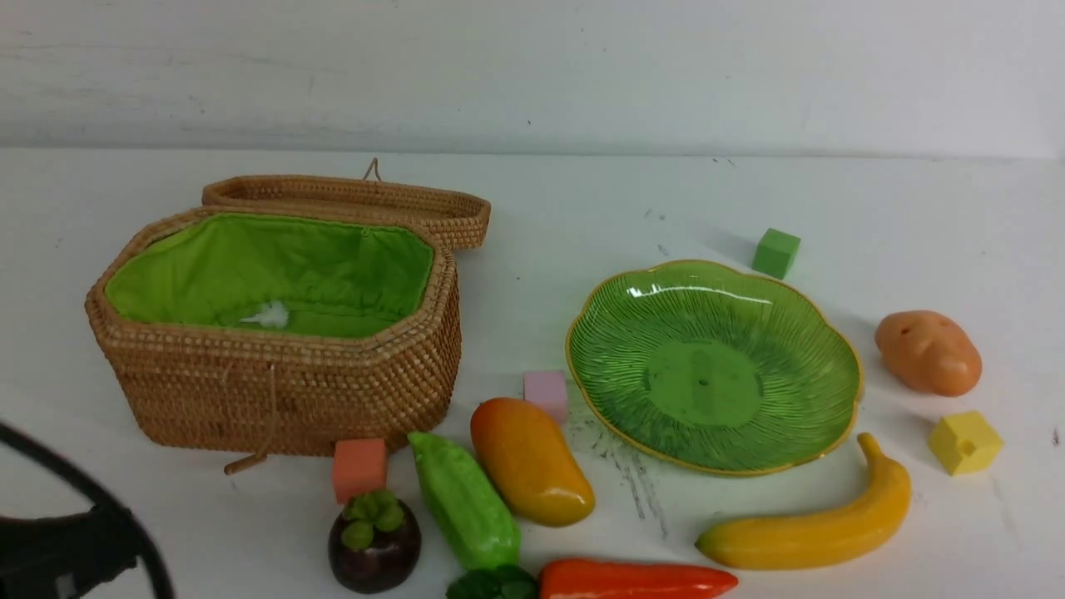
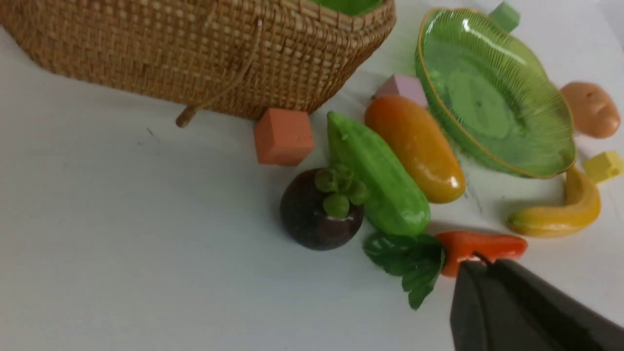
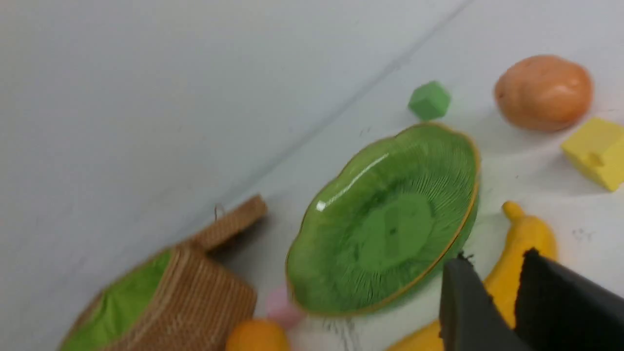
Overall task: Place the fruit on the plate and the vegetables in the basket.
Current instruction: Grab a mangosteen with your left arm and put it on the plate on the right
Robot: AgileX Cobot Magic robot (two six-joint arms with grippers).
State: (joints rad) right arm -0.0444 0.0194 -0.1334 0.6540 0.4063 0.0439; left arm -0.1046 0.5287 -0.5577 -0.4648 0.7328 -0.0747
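The wicker basket (image 1: 283,391) stands open at the left and the green plate (image 1: 799,433) at the centre right, both holding no toys. In front lie the mango (image 1: 531,462), green pod (image 1: 464,502), mangosteen (image 1: 374,542), carrot (image 1: 636,580) and banana (image 1: 811,526). The potato (image 1: 928,352) lies at the far right. My left gripper (image 2: 485,262) is shut and holds nothing, back from the carrot (image 2: 480,245). My right gripper (image 3: 495,256) is open and off the table, the banana (image 3: 509,273) showing through its gap. Only a dark part of the left arm (image 1: 58,549) shows in the front view.
Foam cubes are scattered about: orange (image 1: 359,468) against the basket's front, pink (image 1: 546,393) between mango and plate, green (image 1: 775,253) behind the plate, yellow (image 1: 964,442) near the potato. The basket's lid (image 1: 349,200) hangs behind it. A wall closes the table's far side.
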